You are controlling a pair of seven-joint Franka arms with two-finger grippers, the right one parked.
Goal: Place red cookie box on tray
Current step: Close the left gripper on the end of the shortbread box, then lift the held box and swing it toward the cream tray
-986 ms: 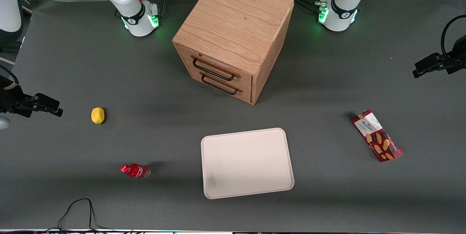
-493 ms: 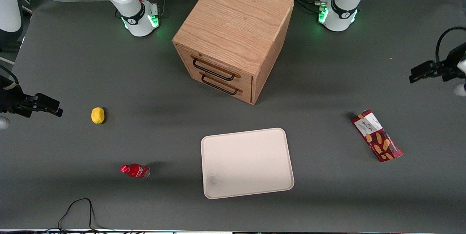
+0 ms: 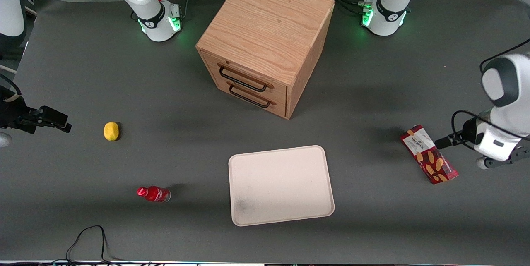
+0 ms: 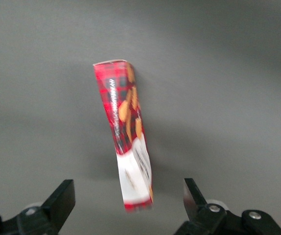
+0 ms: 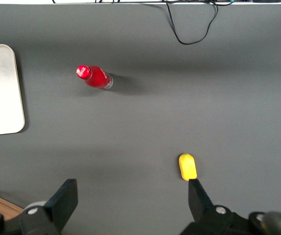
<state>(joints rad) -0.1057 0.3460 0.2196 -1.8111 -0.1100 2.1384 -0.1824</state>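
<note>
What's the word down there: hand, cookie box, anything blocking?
Hand open, hovering above the red cookie box, not touching. Box on its long narrow edge on the table, apart from the tray. Nothing between them.

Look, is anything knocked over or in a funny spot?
No. The small red bottle stands upright on the table, nearer the front camera than the lemon. The red cookie box stands on its long narrow edge, apart from the tray. The gripper hangs open above it.

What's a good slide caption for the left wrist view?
Open gripper above the red cookie box standing on the grey table.
</note>
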